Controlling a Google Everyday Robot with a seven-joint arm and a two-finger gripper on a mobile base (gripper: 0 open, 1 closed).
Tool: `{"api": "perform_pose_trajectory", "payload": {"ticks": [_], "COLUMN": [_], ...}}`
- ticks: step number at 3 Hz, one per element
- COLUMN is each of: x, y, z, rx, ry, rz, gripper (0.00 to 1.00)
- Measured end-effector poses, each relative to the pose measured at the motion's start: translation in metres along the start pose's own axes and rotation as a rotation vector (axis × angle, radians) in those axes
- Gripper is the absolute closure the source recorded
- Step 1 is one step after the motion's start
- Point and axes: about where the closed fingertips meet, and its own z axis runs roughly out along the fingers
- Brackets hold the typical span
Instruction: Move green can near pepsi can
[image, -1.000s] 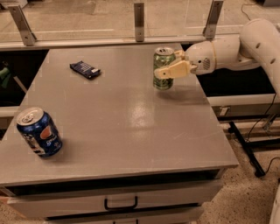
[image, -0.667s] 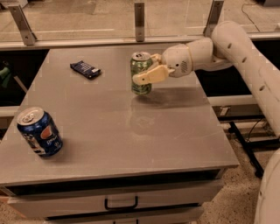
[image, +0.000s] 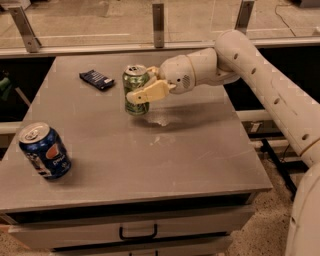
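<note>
Tool (image: 141, 94): pinching the green can (image: 134, 78), upright, mid-surface (image: 200, 150), toward the far edge.
Pepsi can (image: 45, 151): near-left corner, well apart.
Heading: pepsi can lies near-left of the tool.
Packet (image: 96, 79): far left.

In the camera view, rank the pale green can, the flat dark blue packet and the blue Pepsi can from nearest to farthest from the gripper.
1. pale green drink can: clamped in the gripper, mid-back of the grey table.
2. flat dark blue packet: back left, a little to the left of the gripper.
3. dark blue pepsi can: front left edge, farthest.
</note>
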Motion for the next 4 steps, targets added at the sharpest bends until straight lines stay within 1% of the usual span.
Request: {"api": "perform_pose_trajectory", "payload": {"ticks": [1,2,3,4], "x": [-0.004,-0.014,-0.023,-0.019], "y": [0.007,0.029,0.054,0.073], "z": [0.013,0.055,0.107,0.14], "rx": [-0.048,-0.15,-0.271,-0.349], "ry": [0.015,0.011,0.0,0.01], "rz": [-0.011,-0.054,-0.1,-0.123], "gripper": [1.0,1.0,1.0,1.0]}}
